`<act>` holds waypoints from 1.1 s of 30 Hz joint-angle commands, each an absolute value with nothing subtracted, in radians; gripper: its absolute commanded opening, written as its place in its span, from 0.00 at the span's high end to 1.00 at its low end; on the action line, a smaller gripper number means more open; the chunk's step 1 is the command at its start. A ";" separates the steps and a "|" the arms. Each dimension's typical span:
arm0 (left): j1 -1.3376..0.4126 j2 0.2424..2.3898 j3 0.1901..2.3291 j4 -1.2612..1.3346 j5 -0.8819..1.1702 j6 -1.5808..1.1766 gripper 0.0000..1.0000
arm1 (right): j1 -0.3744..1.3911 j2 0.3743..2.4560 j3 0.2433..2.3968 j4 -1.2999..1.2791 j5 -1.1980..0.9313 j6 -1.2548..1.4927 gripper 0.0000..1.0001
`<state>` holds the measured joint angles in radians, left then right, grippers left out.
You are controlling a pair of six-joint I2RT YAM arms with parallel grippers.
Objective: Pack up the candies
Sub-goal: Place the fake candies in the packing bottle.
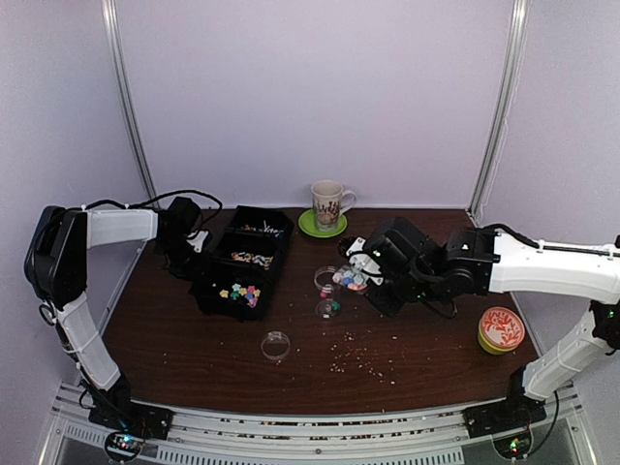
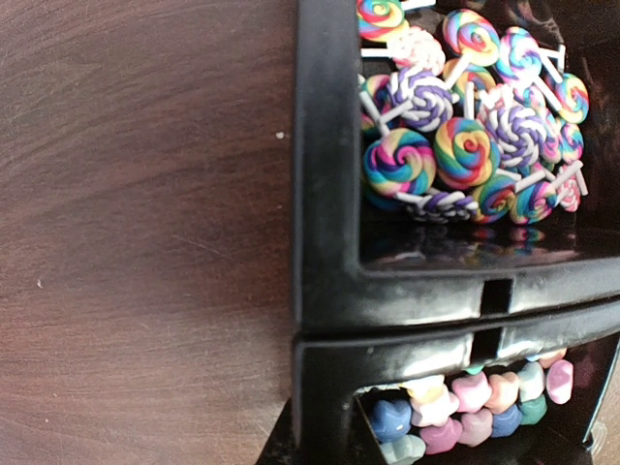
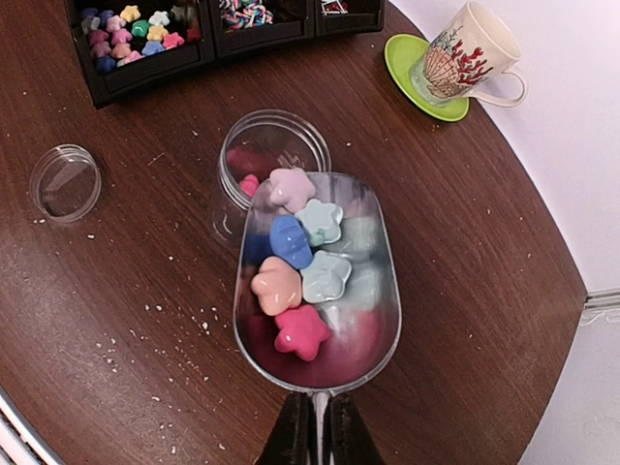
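Candies [image 3: 291, 262]: pastel star pcs, 6 in clear scoop [image 3: 378, 315] (pink, lilac, blue, peach, 2 mint), tip over open jar [image 3: 276, 131]. R claw [image 3: 317, 428] clamped tight on scoop handle. Black 3-compartment tray [image 2: 329, 242]: more stars, swirl lollipops [image 2: 465, 145], 3rd unclear. 1 lid [image 3: 65, 182] on worktop [image 3: 116, 291]. L claw [image 1: 189, 247] by tray, nearly closed.

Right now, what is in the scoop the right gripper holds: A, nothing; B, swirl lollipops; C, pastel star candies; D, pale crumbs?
C: the right wrist view shows pink, blue and pale green star candies lying in the clear scoop, its mouth over the open jar.
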<state>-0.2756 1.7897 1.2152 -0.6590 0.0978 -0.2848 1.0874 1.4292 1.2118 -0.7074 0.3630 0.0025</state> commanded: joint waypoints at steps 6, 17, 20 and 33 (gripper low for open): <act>-0.269 1.738 1.216 -0.636 0.099 -0.291 1.00 | 1.084 1.450 1.275 -0.763 0.376 0.002 1.00; -0.270 1.736 1.216 -0.636 0.099 -0.291 1.00 | 1.083 1.483 1.341 -0.836 0.374 0.001 1.00; -0.270 1.736 1.216 -0.636 0.098 -0.291 1.00 | 1.083 1.493 1.359 -0.862 0.372 0.000 1.00; -0.269 1.736 1.216 -0.639 0.091 -0.293 1.00 | 1.082 1.510 1.407 -0.903 0.366 -0.005 1.00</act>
<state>-0.2756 1.7897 1.2152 -0.6594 0.0978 -0.2859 1.0874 1.5097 1.3705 -0.8864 0.3607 0.0006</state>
